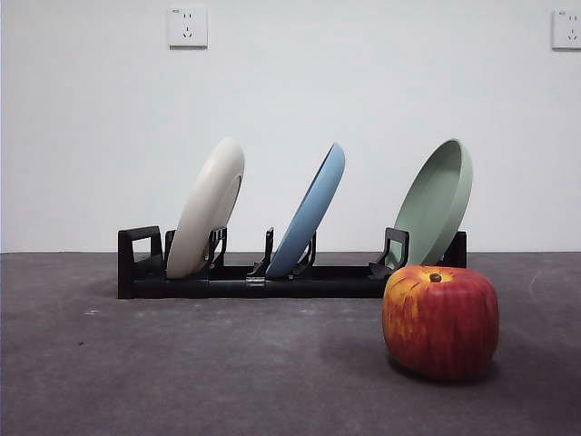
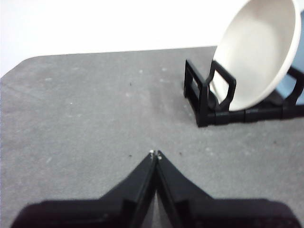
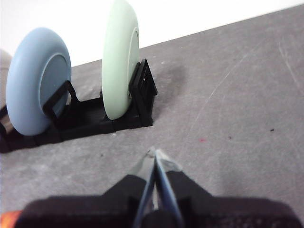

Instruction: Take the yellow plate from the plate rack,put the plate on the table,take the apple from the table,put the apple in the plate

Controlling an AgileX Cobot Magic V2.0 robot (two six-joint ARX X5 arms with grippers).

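The yellow plate (image 1: 208, 207), pale cream, leans in the left slot of the black plate rack (image 1: 272, 283); it also shows in the left wrist view (image 2: 259, 52). The red apple (image 1: 440, 320) stands on the table (image 1: 182, 372) in front of the rack's right end. My left gripper (image 2: 155, 154) is shut and empty, above the table some way from the rack's loop end (image 2: 199, 92). My right gripper (image 3: 156, 154) is shut and empty, near the rack's other end (image 3: 142, 90). A sliver of the apple (image 3: 8, 218) shows at that view's corner. Neither gripper shows in the front view.
A light blue plate (image 1: 311, 211) stands in the rack's middle slot and a sage green plate (image 1: 436, 200) in the right one; both show in the right wrist view (image 3: 38, 80) (image 3: 118, 61). A white wall with sockets (image 1: 187, 27) stands behind the table.
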